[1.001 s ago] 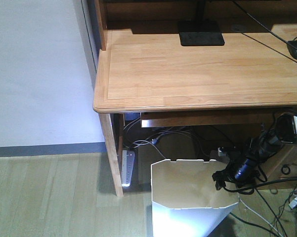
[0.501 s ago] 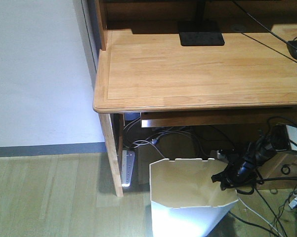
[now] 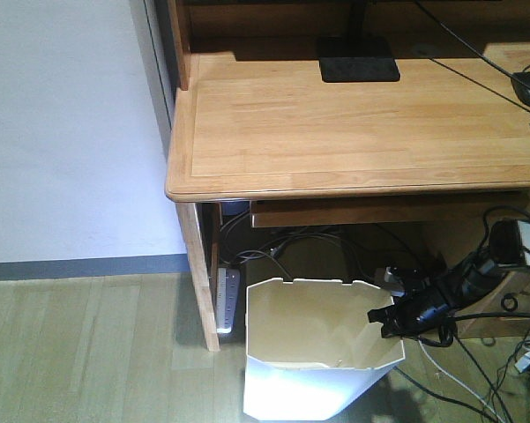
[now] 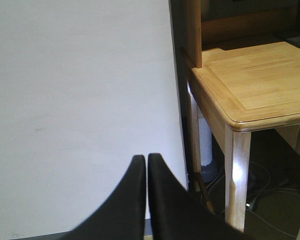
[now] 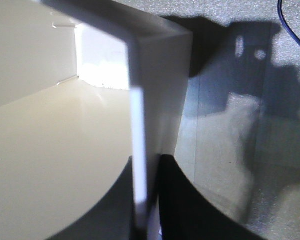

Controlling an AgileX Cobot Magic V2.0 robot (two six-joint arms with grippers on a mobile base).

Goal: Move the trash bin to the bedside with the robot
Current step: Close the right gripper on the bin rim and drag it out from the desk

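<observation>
Right pincer [image 3: 382, 321] clamped on the side wall of the trash bin [image 3: 310, 348], with one finger inside the cream interior and one outside. The bin stands on the wood floor [image 3: 88, 352], extending to this pincer's left, below the front edge of the desk [image 3: 353, 123]. Left pincer [image 4: 145, 162] with fingers pressed together, white wall [image 4: 80, 100] beyond it and the desk corner up and to its right.

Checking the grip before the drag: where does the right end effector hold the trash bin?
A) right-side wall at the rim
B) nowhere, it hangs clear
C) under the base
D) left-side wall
A: the right end effector straddles the trash bin's right-side rim, and the wrist view shows that wall between its fingers.
</observation>
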